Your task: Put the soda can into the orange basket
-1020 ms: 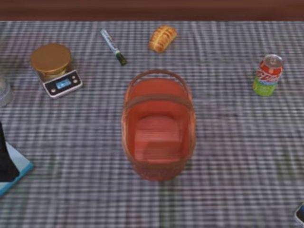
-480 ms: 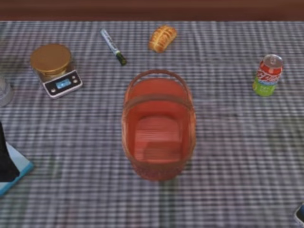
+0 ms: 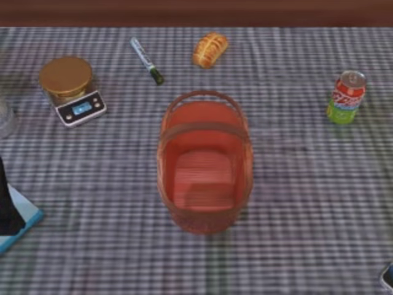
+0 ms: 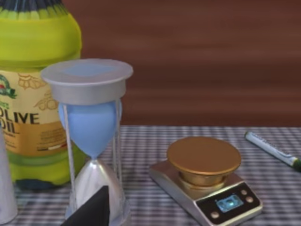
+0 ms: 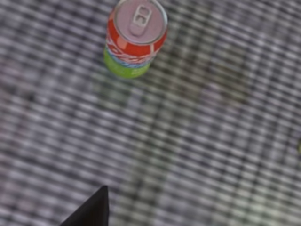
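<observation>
Our left arm (image 3: 9,212) sits parked at the table's left edge. The orange basket (image 3: 204,161) stands mid-table. The soda can (image 3: 346,97) stands upright far right, untouched. We cannot tell either gripper's opening.

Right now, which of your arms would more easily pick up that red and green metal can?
The right. The red and green soda can stands at the table's right side, and my right wrist camera already looks down on it; the left arm sits far left.
</observation>
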